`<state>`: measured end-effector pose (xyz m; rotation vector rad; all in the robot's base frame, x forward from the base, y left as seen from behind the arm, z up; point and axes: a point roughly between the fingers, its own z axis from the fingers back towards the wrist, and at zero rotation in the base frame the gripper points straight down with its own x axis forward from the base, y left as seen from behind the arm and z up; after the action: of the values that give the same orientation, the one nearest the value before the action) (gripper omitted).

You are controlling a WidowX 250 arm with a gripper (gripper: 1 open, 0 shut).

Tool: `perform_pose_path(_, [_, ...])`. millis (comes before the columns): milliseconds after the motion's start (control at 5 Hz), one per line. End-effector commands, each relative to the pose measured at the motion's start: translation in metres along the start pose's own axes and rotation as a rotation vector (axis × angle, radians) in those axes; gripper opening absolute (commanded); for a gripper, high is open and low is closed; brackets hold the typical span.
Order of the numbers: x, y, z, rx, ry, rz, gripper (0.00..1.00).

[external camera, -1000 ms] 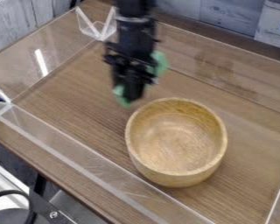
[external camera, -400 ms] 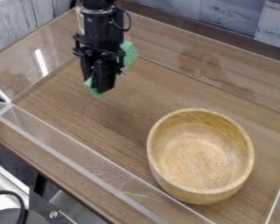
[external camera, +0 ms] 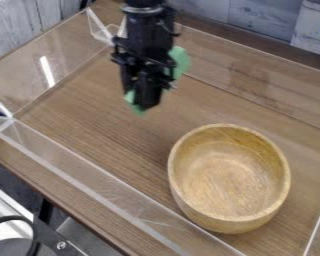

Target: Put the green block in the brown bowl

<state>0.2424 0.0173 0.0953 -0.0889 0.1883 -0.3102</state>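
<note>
Shifting rightward since the frame a moment before, the gripper (external camera: 144, 100) is heading back toward the brown bowl (external camera: 231, 177), which is sitting nearest the camera on the worktop (external camera: 83, 120) and has itself stayed put over that interval after sliding earlier. Farther back, the gripper is pinching the green block (external camera: 180, 63), carrying it clear above the wood and well apart from the bowl. That suggests the carry is under way; the block is not yet over the rim, so release seems premature.
</note>
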Motion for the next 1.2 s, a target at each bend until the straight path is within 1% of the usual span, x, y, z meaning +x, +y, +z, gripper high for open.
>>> perform_pose_path(0, [0.013,-0.038,0.009,0.018,-0.048,-0.057,0.0])
perform_pose_path(200, [0.027,-0.08,-0.001,0.02,-0.037,-0.109,0.0])
perform_pose_path(400, [0.035,-0.114,-0.015,0.017,-0.023,-0.135,0.0])
perform_pose_path(600, [0.034,-0.134,-0.031,0.014,-0.003,-0.153,0.0])
perform_pose_path(800, [0.035,-0.134,-0.044,0.003,0.023,-0.152,0.0])
perform_pose_path(1000, [0.035,-0.126,-0.055,-0.006,0.043,-0.132,0.0])
